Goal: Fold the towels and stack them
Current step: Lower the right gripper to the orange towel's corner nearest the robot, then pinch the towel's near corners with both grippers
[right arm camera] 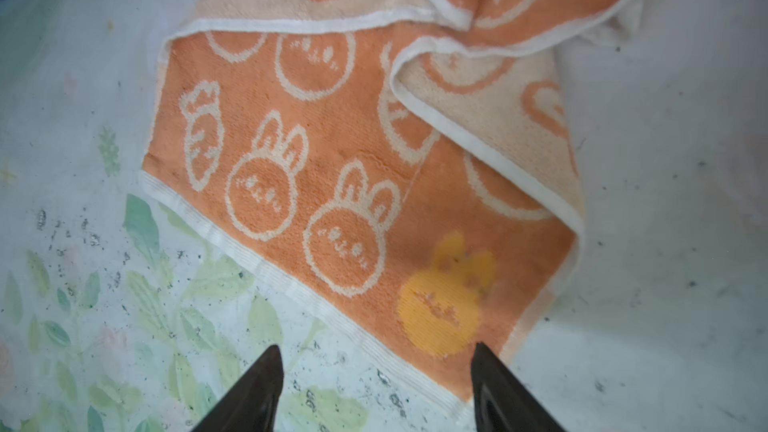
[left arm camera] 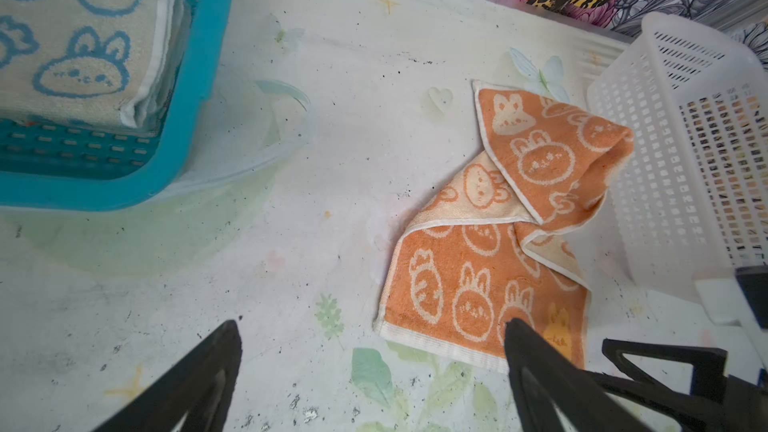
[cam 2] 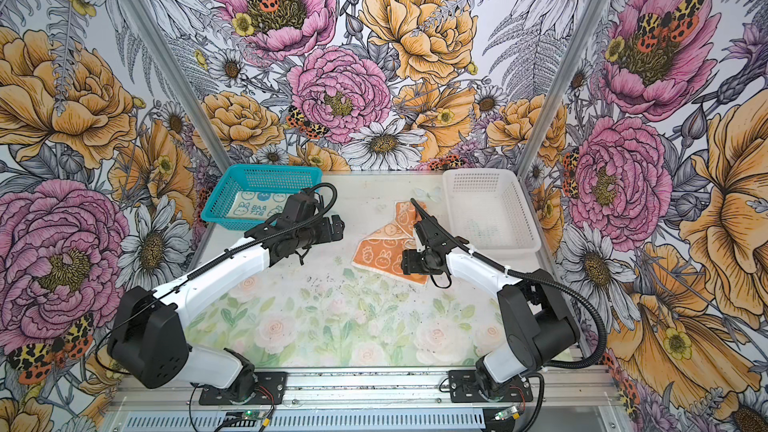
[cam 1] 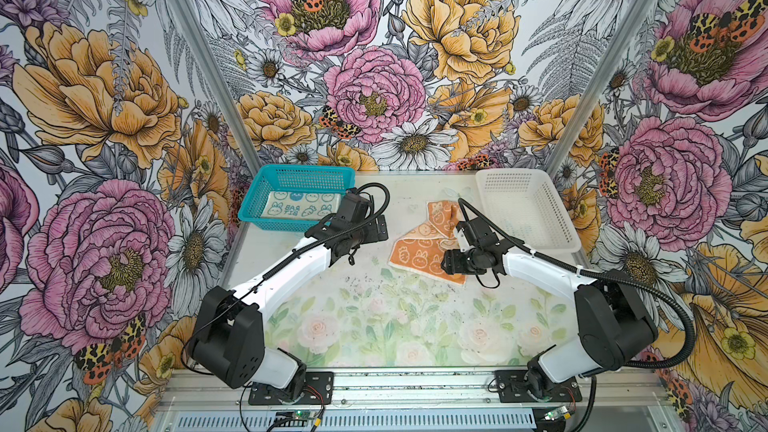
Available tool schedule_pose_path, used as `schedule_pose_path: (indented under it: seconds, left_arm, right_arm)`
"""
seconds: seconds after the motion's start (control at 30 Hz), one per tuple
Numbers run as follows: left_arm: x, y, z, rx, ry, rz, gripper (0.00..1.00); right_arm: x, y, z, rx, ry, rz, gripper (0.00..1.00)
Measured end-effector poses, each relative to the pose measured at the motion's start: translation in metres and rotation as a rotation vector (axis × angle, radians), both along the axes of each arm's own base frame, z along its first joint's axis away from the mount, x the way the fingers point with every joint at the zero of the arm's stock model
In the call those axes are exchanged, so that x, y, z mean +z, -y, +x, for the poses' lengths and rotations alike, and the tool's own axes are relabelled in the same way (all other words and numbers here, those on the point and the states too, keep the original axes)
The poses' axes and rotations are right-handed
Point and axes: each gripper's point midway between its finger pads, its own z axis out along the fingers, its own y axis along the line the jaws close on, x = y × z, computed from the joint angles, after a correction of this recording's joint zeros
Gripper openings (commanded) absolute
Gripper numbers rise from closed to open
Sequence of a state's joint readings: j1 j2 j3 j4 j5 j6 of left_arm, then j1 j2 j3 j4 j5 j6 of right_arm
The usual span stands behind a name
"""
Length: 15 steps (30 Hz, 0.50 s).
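An orange towel (cam 1: pixel 417 252) (cam 2: pixel 379 252) with white bunnies lies crumpled on the table right of centre, its far part twisted and folded over. My right gripper (right arm camera: pixel 376 346) (cam 1: pixel 448 264) hangs open just above the towel's (right arm camera: pixel 332 151) near corner, which lies between the fingertips, not pinched. A cream towel (cam 1: pixel 299 206) (left arm camera: pixel 75 47) with blue bunnies lies folded in the teal basket (cam 1: pixel 254 205). My left gripper (left arm camera: pixel 372 322) (cam 2: pixel 332 229) is wide open over bare table, between the teal basket and the orange towel (left arm camera: pixel 478 276), holding nothing.
The white mesh basket (cam 1: pixel 528 209) (left arm camera: pixel 665 160) stands at the back right, close to the orange towel's far end. The teal basket (left arm camera: pixel 199 76) (cam 2: pixel 216 203) sits at the back left. Flowered walls close in the back and both sides.
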State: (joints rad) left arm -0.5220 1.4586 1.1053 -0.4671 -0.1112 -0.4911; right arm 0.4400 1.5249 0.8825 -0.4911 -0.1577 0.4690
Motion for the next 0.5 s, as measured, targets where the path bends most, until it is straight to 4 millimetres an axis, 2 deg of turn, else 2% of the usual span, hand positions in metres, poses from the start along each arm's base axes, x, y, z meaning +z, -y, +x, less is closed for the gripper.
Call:
schedule_pose_path:
  seconds: [0.17,0.43,0.5]
  left_arm:
    - [-0.004,0.007,-0.002,-0.018,-0.008,0.005,0.99]
    - [-0.008,0.010,-0.003,-0.025,-0.017,0.009,0.99]
    - [-0.008,0.010,-0.003,-0.026,-0.017,0.010,0.99]
  right_arm:
    - [-0.025,0.016,-0.025,-0.010,-0.081,-0.061,0.64]
    - [-0.031,0.017,-0.029,-0.012,-0.100,-0.077,0.55]
    - [-0.036,0.017,-0.031,-0.010,-0.111,-0.090,0.50]
